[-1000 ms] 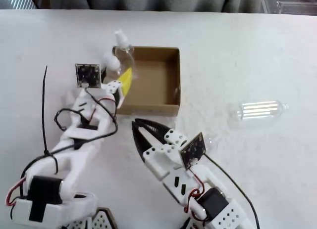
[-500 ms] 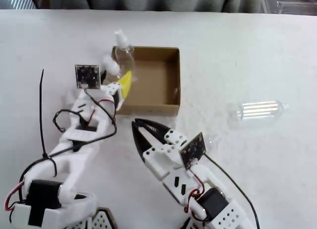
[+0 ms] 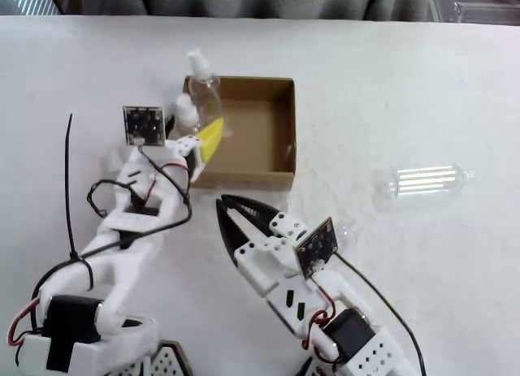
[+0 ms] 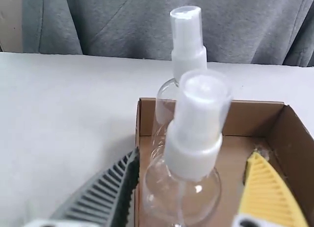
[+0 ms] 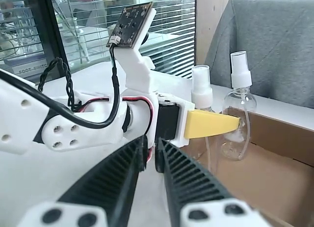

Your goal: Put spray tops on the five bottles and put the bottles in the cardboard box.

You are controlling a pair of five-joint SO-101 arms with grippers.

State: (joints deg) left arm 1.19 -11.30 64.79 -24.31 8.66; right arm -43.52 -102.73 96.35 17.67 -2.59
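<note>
The white tabletop [image 3: 390, 84] carries an open cardboard box [image 3: 268, 179] a little left of its middle, nearer the far edge than the near one.

The left gripper [image 4: 194, 158] reaches over the box's left wall. Its jaws are spread to either side of a clear near bottle [image 4: 182, 190]. The grey jaw lies against the bottle's side and the yellow jaw stands a little clear of it. This bottle is upright just inside the left wall and wears a white spray top [image 4: 196, 119].

The right gripper [image 3: 223, 201] is over the tabletop just in front of the box's near wall, pointing at its near left corner. Its black jaws are drawn almost together, with only a thin slit between them and nothing in it.

A corner bottle [image 3: 203, 88], also capped with a sprayer, stands upright in the box's far left corner, just behind the near bottle. A lying bottle [image 3: 426, 179] rests on its side towards the tabletop's right edge, well apart from the box and both grippers.
</note>
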